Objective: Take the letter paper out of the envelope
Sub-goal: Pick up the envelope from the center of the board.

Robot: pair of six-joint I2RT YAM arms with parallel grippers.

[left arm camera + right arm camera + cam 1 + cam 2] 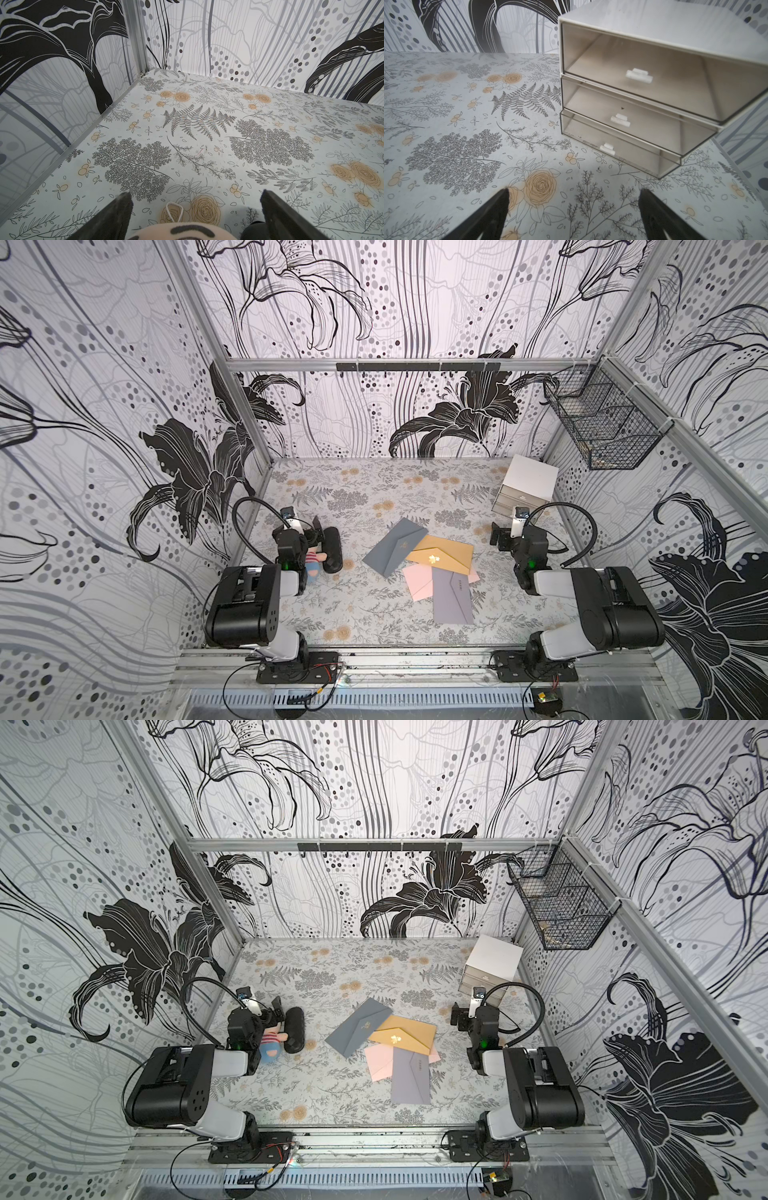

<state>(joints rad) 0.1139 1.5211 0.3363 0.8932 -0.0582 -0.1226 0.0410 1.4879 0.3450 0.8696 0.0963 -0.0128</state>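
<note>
Four envelopes lie overlapped at the middle of the floral table (pixel 353 497), between the two arms: a blue-grey envelope (pixel 392 545), a gold envelope (pixel 446 556), a pink envelope (pixel 417 583) and a lavender envelope (pixel 453 597). The pink one is largely covered by the gold and lavender ones. The letter paper is not in sight, and which envelope holds it cannot be told. Neither wrist view shows the pile.

A plush doll (pixel 318 562) lies partly hidden under the left arm, just beside a black case (pixel 332 549). In the left wrist view only the top of the doll's head shows, cut off at the frame edge.

A three-drawer unit (pixel 525 487) stands in the far right corner, close ahead of the right arm, and a wire basket (pixel 602 427) hangs on the right wall.

Both arms sit folded at the near rail, forearms reaching toward the back wall. The left gripper (pixel 193 197) hangs over the doll with jaws spread wide, gripping nothing. The right gripper (pixel 574 195) hovers low over bare tabletop, its jaws equally wide and empty. Both are well apart from the envelopes.
</note>
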